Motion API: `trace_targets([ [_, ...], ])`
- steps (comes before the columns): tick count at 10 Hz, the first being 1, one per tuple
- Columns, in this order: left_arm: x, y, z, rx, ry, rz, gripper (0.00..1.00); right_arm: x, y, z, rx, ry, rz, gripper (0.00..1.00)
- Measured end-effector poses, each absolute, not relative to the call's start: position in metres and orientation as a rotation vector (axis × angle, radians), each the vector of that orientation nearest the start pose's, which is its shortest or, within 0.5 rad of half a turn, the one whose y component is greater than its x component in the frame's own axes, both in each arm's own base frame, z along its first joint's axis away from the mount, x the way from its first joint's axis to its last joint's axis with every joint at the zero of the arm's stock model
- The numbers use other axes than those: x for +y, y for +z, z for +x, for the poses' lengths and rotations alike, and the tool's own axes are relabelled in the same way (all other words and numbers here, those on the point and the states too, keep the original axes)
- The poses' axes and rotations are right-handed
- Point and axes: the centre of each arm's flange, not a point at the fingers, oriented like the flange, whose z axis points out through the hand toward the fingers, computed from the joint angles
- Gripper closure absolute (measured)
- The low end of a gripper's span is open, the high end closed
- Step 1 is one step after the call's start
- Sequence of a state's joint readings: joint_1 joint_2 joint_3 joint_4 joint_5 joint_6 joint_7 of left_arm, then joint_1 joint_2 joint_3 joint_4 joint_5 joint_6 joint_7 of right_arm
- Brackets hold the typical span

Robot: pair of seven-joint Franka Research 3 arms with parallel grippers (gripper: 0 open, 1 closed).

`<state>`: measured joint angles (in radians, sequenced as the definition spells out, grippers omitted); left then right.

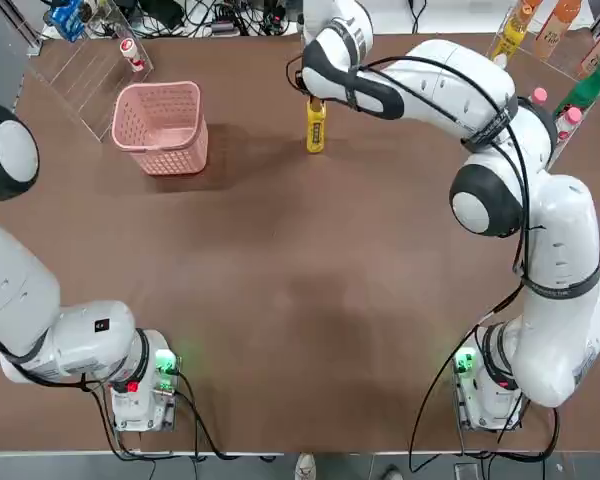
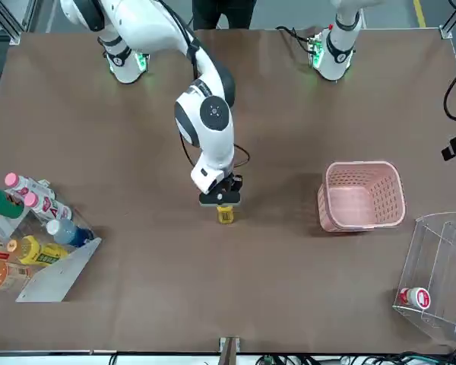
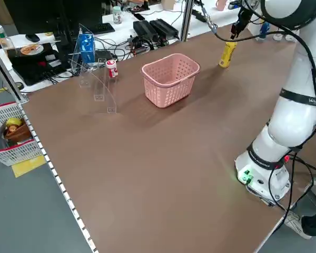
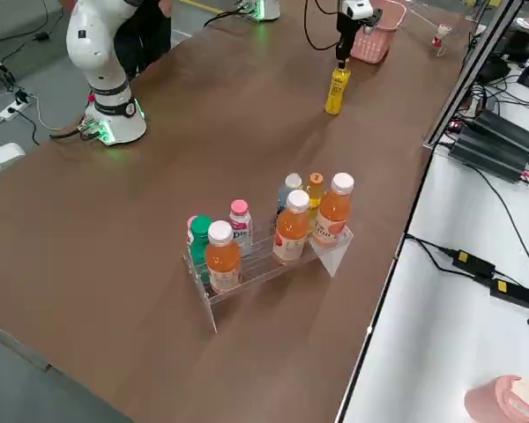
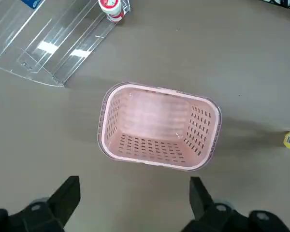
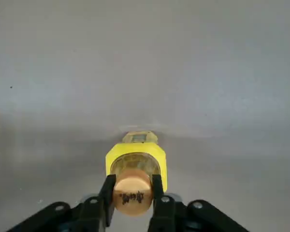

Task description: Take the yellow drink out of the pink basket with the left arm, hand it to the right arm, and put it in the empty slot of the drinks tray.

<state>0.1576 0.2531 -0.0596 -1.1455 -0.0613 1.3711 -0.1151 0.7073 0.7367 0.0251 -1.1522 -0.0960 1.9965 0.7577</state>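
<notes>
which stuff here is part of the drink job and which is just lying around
Job: yellow drink, upright, gripped at its cap by the right end effector; pink basket, empty; drinks tray; left end effector, open over the basket.

Lying about: clear rack; small red-and-white bottle.

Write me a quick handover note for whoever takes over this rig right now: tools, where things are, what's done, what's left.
Right tool: shut on the cap of the yellow drink, which stands upright on the table, apart from the pink basket.
Left tool: open, holding nothing, above the basket.
Done: the drink is out of the basket, which looks empty.
Left: carry the drink to the drinks tray at the robot's right table edge and set it in the free slot.
</notes>
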Motion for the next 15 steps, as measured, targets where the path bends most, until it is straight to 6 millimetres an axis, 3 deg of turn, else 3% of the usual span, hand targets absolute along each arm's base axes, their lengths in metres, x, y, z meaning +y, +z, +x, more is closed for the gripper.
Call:
trace_targets([
  [4, 0.056, 0.661, 0.603, -0.29, 0.029, -3.166, 0.0, 0.493, 0.376, 0.58, 0.024, -0.183, -3.137, 0.67],
  [5, 0.056, 0.662, 0.603, -0.29, 0.027, -3.166, 0.0, 0.477, 0.393, 0.588, 0.068, -0.17, -3.153, 0.67],
  [6, 0.057, 0.662, 0.603, -0.292, 0.026, -3.165, 0.0, 0.451, 0.426, 0.599, 0.134, -0.165, -3.159, 0.67],
  [8, 0.057, 0.662, 0.603, -0.294, 0.026, -3.165, 0.0, 0.373, 0.511, 0.618, 0.259, -0.177, -3.151, 0.67],
  [10, 0.057, 0.662, 0.603, -0.294, 0.026, -3.165, 0.0, 0.296, 0.572, 0.621, 0.305, -0.138, -3.158, 0.67],
  [13, 0.058, 0.662, 0.603, -0.295, 0.025, -3.164, 0.0, 0.146, 0.623, 0.624, 0.411, 0.037, -3.128, 0.67],
  [15, 0.058, 0.662, 0.603, -0.295, 0.025, -3.164, 0.0, 0.045, 0.641, 0.628, 0.409, 0.028, -3.122, 0.67],
])
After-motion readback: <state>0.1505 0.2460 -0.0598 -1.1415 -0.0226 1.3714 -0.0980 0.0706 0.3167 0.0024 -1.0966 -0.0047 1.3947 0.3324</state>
